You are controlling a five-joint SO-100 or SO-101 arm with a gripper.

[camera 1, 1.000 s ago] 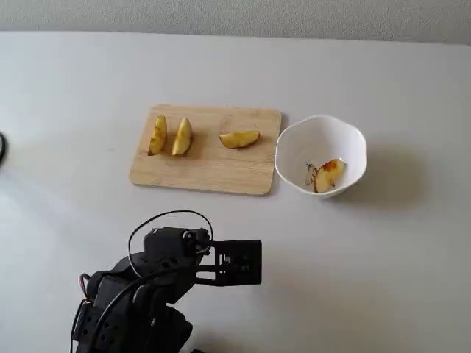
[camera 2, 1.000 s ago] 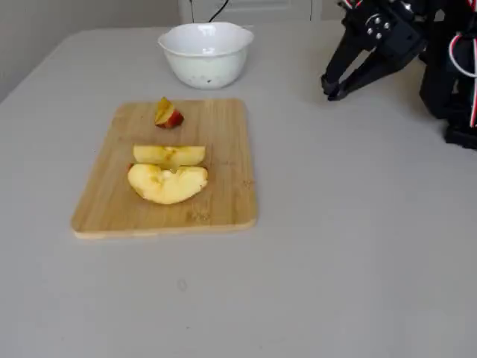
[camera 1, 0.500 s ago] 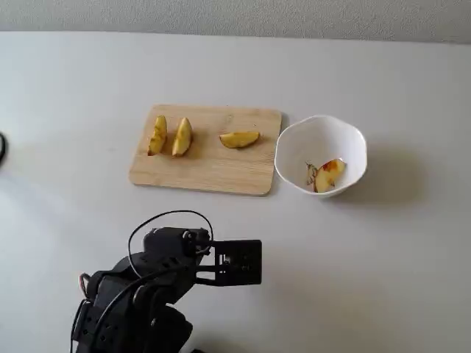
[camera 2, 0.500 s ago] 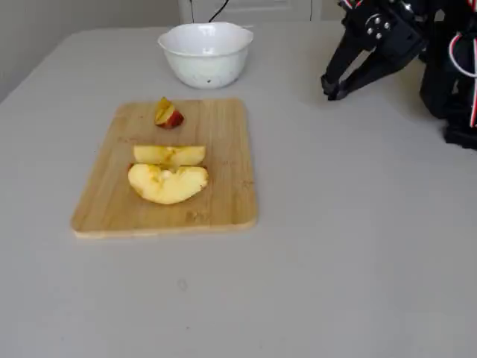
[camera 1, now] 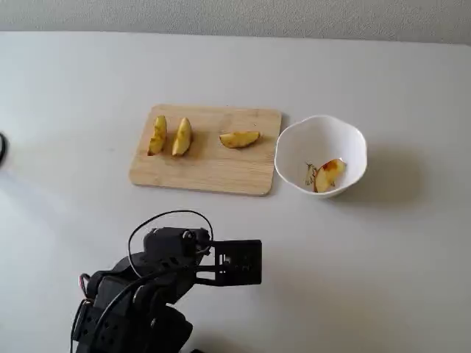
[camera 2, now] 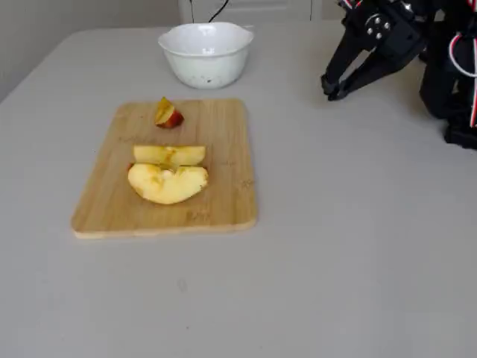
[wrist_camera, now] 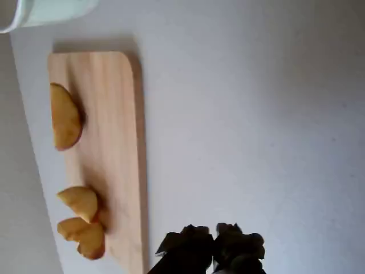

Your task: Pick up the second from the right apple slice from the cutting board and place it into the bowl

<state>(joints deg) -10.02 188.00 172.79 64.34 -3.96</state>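
The cutting board holds three apple slices. In the top-down fixed view two lie side by side at the left, and one lies alone at the right. A fourth apple slice lies inside the white bowl, just right of the board. My gripper hangs shut and empty above bare table, well away from board and bowl. In the wrist view its dark fingertips sit at the bottom edge, beside the board with its slices.
The arm's black base and cables stand at the near edge of the grey table in the top-down fixed view. A wall runs along the table's far side. A dark object pokes in at the left edge.
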